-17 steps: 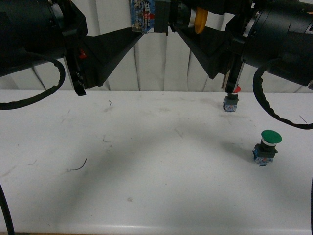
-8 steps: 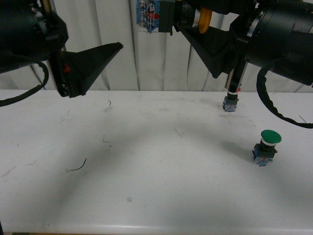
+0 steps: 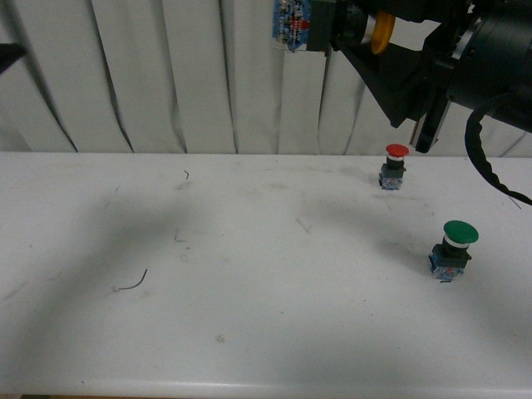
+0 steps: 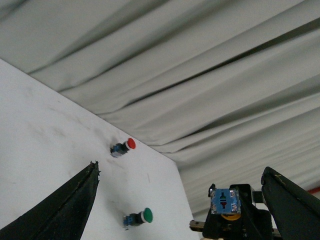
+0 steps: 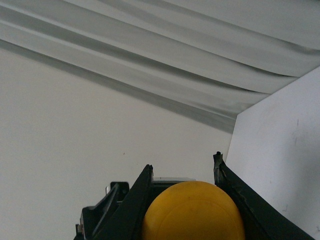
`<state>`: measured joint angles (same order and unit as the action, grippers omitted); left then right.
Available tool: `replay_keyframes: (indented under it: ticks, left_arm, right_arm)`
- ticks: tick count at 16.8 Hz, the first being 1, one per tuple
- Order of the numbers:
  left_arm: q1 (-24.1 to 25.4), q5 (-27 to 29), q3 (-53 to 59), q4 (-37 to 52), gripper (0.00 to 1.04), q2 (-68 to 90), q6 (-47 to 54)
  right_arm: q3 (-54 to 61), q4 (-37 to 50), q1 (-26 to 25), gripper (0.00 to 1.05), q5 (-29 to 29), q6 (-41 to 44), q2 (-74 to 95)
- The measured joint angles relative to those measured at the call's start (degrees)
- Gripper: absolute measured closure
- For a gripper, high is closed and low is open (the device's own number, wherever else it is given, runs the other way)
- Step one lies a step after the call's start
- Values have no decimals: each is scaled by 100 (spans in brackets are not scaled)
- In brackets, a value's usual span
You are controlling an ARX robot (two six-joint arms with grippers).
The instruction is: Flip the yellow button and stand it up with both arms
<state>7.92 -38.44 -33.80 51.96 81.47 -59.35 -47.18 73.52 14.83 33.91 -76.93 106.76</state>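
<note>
My right gripper is shut on the yellow button and holds it high above the table's far side. The button lies sideways, with its blue block base pointing left. In the right wrist view the yellow cap fills the gap between the fingers. My left gripper is open wide and empty. It faces the button's blue base from a distance. In the front view only a dark fingertip of it shows at the left edge.
A red-capped button stands at the back right of the white table, and a green-capped one stands nearer on the right. Both show in the left wrist view. A white curtain hangs behind.
My left arm has drawn back to the left, almost out of the front view. My right gripper has moved right with the yellow button, uncovering the red button.
</note>
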Motion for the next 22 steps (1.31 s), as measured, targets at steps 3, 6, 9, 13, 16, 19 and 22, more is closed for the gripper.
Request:
replay_keyframes:
  ticks: [3,6,9,13,16,19,22]
  left_arm:
    - [590,-352,494,-1158,7,-1512,997]
    - [66,2085,1019,-2837,33,-3558,3792]
    - [-151,3224,1845,-2739,69,-4054,5534]
    - [-815,3770,2435,-2745,103,-4784,5836]
    - [-785,3847,2778,-2935,103,-5263,5838]
    - [-785,3845,2994,-3180,103,-5718,5838]
    - [-785,3847,3121,-3469,103,-6144,5838]
  right_arm:
    - [0,-4,-61,70,-24,0,0]
    - [0,-7,-66,70,2,4,0]
    - [0,0,-63,70,-13,7,2]
    - [-2,-7,-59,70,-26,11,2]
    - [-2,0,-46,70,-22,48,15]
    - [-13,2,31,70,-24,68,79]
    - [-13,-2,63,70,-28,94,90]
